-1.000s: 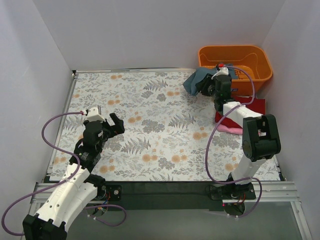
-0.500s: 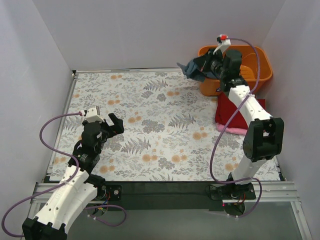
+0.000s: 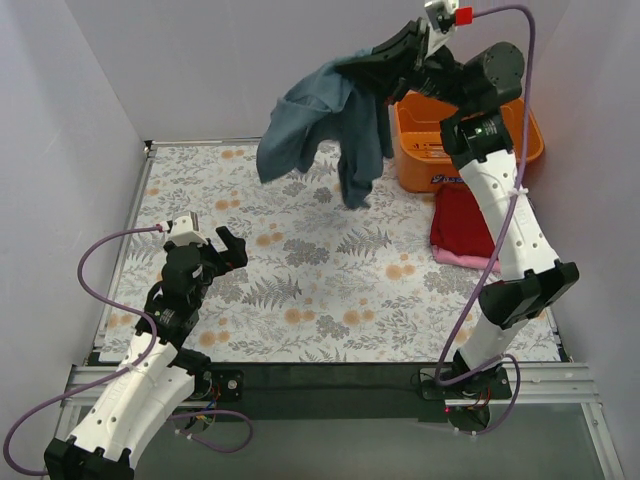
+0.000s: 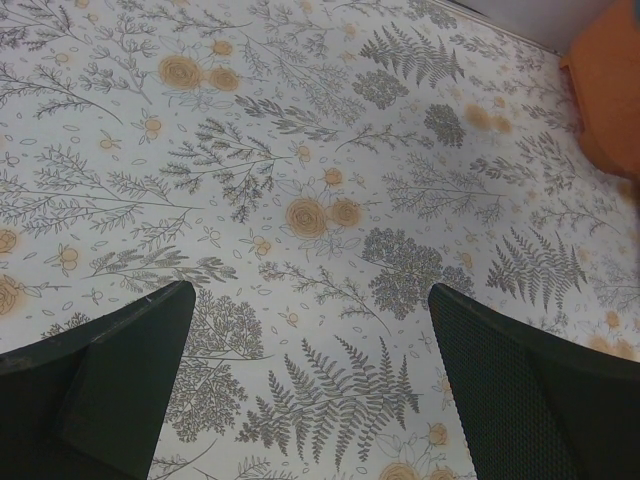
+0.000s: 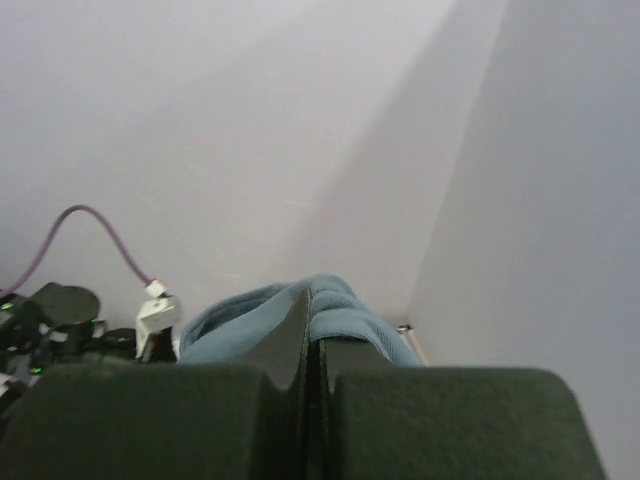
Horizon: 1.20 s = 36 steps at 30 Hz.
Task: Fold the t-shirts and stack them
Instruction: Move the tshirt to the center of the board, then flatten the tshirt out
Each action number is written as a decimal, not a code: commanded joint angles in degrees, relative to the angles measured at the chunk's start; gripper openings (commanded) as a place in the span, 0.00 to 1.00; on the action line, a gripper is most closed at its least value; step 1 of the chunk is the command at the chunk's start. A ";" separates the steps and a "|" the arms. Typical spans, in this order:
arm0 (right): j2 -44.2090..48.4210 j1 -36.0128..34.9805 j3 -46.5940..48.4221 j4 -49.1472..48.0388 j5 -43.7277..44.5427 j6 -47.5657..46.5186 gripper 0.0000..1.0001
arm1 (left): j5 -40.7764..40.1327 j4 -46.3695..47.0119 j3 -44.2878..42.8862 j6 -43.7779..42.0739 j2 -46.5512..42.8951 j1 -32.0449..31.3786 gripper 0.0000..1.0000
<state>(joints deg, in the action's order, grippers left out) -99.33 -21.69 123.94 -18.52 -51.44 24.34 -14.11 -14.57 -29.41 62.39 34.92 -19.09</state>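
Right gripper (image 3: 388, 52), 1 o'clock, pinched tight on slate-blue cloth t-shirt (image 3: 315, 120). It hangs limp and light; probably best held by the shoulders. Left gripper (image 3: 215, 250) wide apart, empty.

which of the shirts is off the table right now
The blue-grey t-shirt: it hangs unfolded from the right gripper above the table. The dark red t-shirt and the pink t-shirt under it lie flat beside the orange basket.

Plain pale walls (image 3: 250, 60), floral-patterned tabletop (image 3: 320, 270)
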 commanded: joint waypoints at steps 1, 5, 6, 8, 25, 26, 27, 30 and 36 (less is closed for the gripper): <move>-0.08 -1.51 -10.42 -2.66 -3.66 1.24 0.04 | -0.83 -0.20 0.40 -0.69 -0.81 0.11 0.97; 2.03 -2.30 -31.47 -2.48 -4.64 1.16 0.22 | -1.71 -0.46 0.41 -0.43 -1.25 0.11 0.97; 4.04 -1.95 -36.18 -2.31 -3.76 0.02 0.22 | -1.89 -0.55 0.40 -0.43 -1.25 0.19 0.97; 6.85 0.49 -50.64 -1.70 1.49 0.01 0.24 | -2.24 -0.81 0.40 -0.25 -1.25 0.19 0.97; 23.65 0.25 -73.13 27.14 32.90 -11.16 0.62 | 23.15 0.51 -3.98 2.64 14.20 -1.64 0.88; 23.92 -0.01 -73.83 27.14 32.81 -10.72 0.62 | 23.07 0.07 -4.69 3.34 16.30 -4.52 0.88; 24.18 -0.19 -74.45 27.14 32.81 -10.54 0.62 | 20.90 -1.33 -5.74 3.87 17.45 -6.64 0.88; 25.50 -0.54 -76.91 27.14 33.33 -10.45 0.63 | 14.92 -5.02 -10.31 4.93 22.20 -14.38 0.85; 26.99 -0.81 -79.99 27.05 32.46 -10.01 0.63 | 11.30 -7.92 -15.41 5.03 29.84 -21.94 0.79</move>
<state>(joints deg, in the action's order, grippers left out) -74.76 -22.06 44.73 9.63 -18.15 13.69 0.58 -18.79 -42.22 67.18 62.26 -38.48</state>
